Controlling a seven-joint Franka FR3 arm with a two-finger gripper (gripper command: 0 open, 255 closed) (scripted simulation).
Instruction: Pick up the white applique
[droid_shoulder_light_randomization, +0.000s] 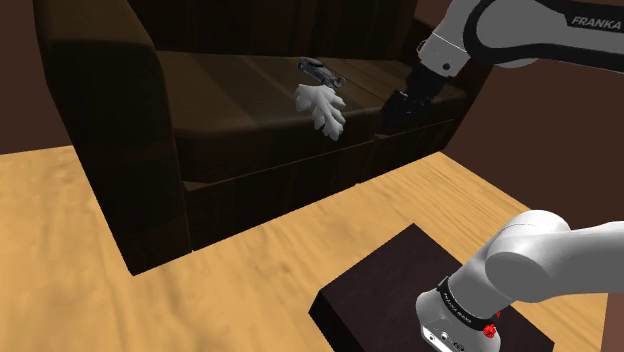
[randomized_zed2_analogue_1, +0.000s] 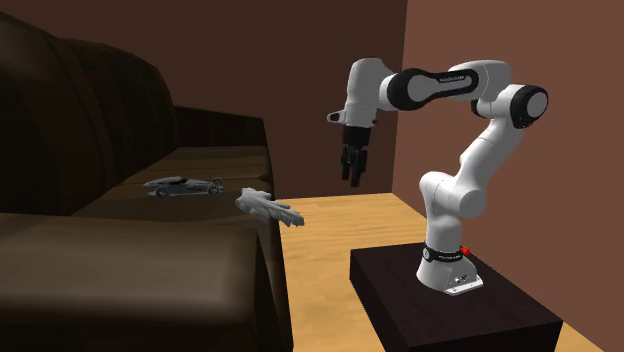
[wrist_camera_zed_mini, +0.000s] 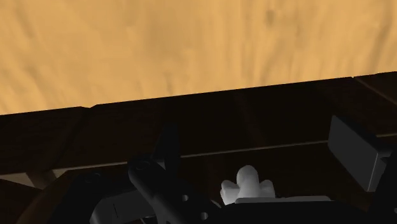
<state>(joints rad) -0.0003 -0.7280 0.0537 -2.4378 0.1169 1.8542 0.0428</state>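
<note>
The white, floppy applique with finger-like lobes (droid_shoulder_light_randomization: 320, 108) lies at the front edge of the seat of a big dark brown sofa (droid_shoulder_light_randomization: 230, 130). Part of it hangs out over that edge, above the floor. A small grey toy car (droid_shoulder_light_randomization: 320, 72) sits just behind it on the seat, nearer the sofa's back.

On the shoulder view's left of the applique the seat is bare, all the way to the tall armrest. In front of the sofa the light wooden floor (droid_shoulder_light_randomization: 150, 280) is open too, up to the dark box stand (droid_shoulder_light_randomization: 370, 290).

The black two-finger gripper (randomized_zed2_analogue_1: 352, 180) hangs in the air on the shoulder view's right of the applique, near it but not touching it. It points down near the front edge of the seat. In the wrist view its two fingers (wrist_camera_zed_mini: 356, 149) stand wide apart, with nothing gripped between them. A small bit of the applique shows low down between the fingers, and they do not touch it.

The white arm (randomized_zed2_analogue_1: 470, 150) bends up and over from the stand.
</note>
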